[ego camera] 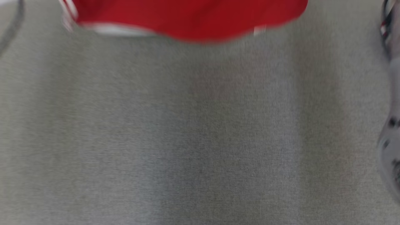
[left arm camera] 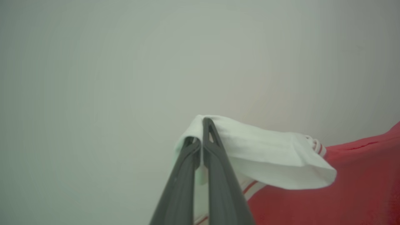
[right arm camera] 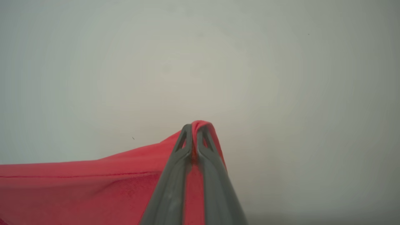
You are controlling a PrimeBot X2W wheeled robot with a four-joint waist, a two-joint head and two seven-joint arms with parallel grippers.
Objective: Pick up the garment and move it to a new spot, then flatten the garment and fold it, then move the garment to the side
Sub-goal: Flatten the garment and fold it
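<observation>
The garment [ego camera: 187, 18] is red with white trim and hangs blurred along the top edge of the head view, above the grey surface. In the left wrist view my left gripper [left arm camera: 201, 134] is shut on a white piece of the garment [left arm camera: 268, 156], with red cloth trailing off to the lower right. The right wrist view has my right gripper [right arm camera: 195, 132] shut on a raised corner of the red garment [right arm camera: 93, 187], which stretches away to the lower left.
A grey cloth-covered surface [ego camera: 187, 140] spreads under the garment. Part of my pale right arm [ego camera: 390, 147], with dark spots and dark cabling, shows at the right edge. A dark curved line [ego camera: 14, 28] crosses the top left corner.
</observation>
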